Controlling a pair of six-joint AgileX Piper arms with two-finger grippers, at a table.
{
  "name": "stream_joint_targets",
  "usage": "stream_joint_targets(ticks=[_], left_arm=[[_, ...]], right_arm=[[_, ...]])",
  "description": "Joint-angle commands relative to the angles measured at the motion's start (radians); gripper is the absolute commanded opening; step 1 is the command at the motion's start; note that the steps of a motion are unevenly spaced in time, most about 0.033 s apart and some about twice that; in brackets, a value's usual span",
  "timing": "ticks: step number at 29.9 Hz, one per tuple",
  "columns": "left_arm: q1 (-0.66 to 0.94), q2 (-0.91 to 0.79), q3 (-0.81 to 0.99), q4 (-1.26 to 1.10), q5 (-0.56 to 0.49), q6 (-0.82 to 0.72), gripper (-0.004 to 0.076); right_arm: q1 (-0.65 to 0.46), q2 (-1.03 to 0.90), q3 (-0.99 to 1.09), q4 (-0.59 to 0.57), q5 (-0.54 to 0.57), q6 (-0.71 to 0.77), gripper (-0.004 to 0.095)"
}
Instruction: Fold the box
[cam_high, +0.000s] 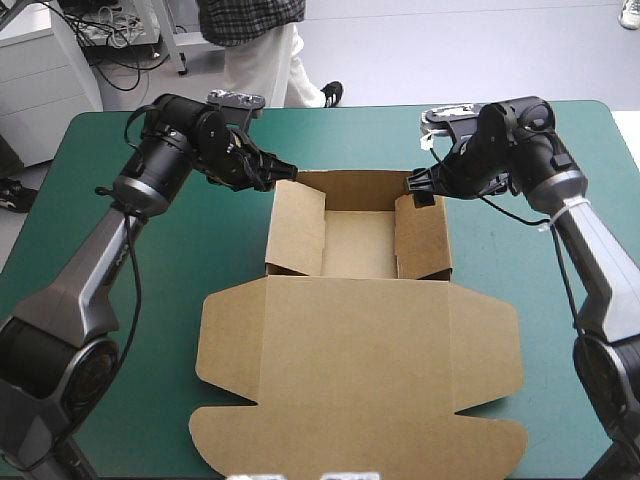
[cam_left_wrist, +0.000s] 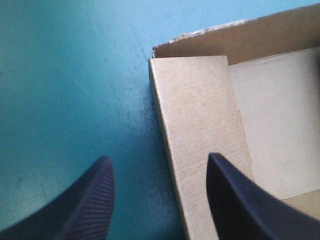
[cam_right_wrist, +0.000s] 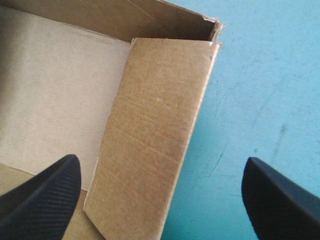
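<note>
A brown cardboard box (cam_high: 360, 330) lies mid-table on the teal-green cover (cam_high: 120, 260), with its tray at the far end, side walls raised and lid (cam_high: 360, 380) flat toward the near edge. The left gripper (cam_left_wrist: 159, 159), fingers apart and empty, straddles the left wall (cam_left_wrist: 200, 125). The right gripper (cam_right_wrist: 161, 159), wider open and empty, straddles the right wall (cam_right_wrist: 150, 135) (both walls lean inward). Pressing both walls together, evenly, should seat them best.

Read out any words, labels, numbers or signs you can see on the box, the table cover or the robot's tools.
No text can be read anywhere.
The box: plain brown board, with no print on its flat lid, its walls or its floor in any view.
The teal-green cover: no marking.
The left tool and the right tool: black, with no label or number showing.
</note>
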Motion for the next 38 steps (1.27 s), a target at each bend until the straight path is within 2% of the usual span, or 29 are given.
stream_joint_targets(ticks=[1,5,6,13,22,30,38], left_arm=[[-0.003,-0.126,-0.031,-0.017,0.051,0.062,0.0232],[-0.003,-0.215,-0.030,-0.055,0.051,0.110,0.0003],[-0.003,-0.235,-0.027,-0.059,0.051,0.122,-0.0031],[-0.003,-0.451,0.158,-0.058,0.051,0.186,-0.0032],[-0.003,-0.762,0.651,0.000,0.049,0.206,-0.0032],[-0.003,-1.024,1.053,0.000,-0.050,0.192,-0.0032],[-0.003,-1.174,1.227,0.000,-0.083,0.179,-0.0032]], right_arm=[[-0.003,-0.097,-0.031,-0.001,0.008,0.000,0.0806],[-0.003,-0.122,-0.031,-0.006,0.008,-0.002,0.0806],[-0.003,-0.122,-0.031,-0.006,0.008,-0.002,0.0806],[-0.003,-0.122,-0.003,-0.006,0.008,-0.006,0.0806],[-0.003,-0.072,0.049,-0.005,-0.004,-0.007,0.0806],[-0.003,0.012,0.051,0.000,-0.061,-0.007,0.0806],[-0.003,0.093,0.051,-0.004,-0.099,-0.011,0.0806]])
